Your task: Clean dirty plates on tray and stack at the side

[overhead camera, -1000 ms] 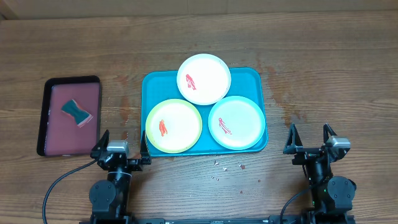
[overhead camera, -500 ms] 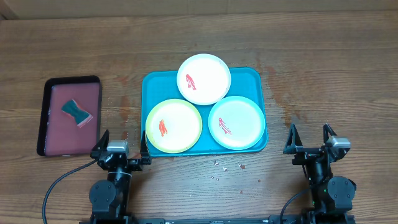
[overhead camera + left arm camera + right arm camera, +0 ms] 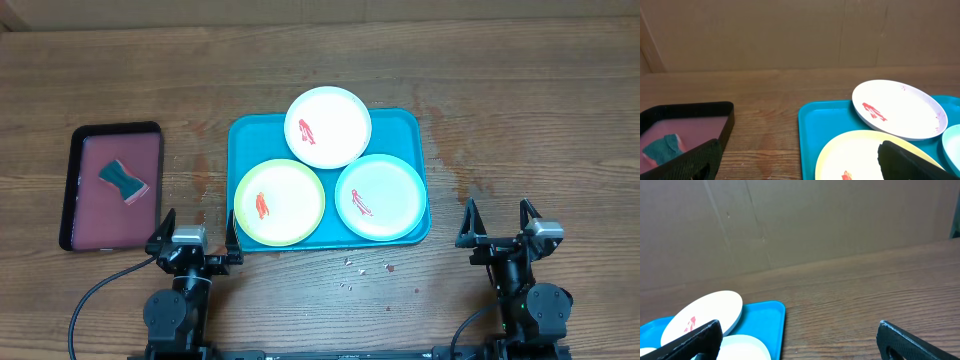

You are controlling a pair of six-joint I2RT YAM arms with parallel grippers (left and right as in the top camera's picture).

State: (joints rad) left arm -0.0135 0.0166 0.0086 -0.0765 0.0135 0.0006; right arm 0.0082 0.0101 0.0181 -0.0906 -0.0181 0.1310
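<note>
Plates [image 3: 328, 127] on tray [image 3: 396, 124], beyond both jaws

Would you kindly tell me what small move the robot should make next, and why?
Probably the left gripper, open and empty, should reach toward the sponge in the dark-red tray on its side: the white plate, yellow-green plate and mint plate all show red smears.

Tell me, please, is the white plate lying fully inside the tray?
No; the white plate overhangs the far rim of the tray.
</note>
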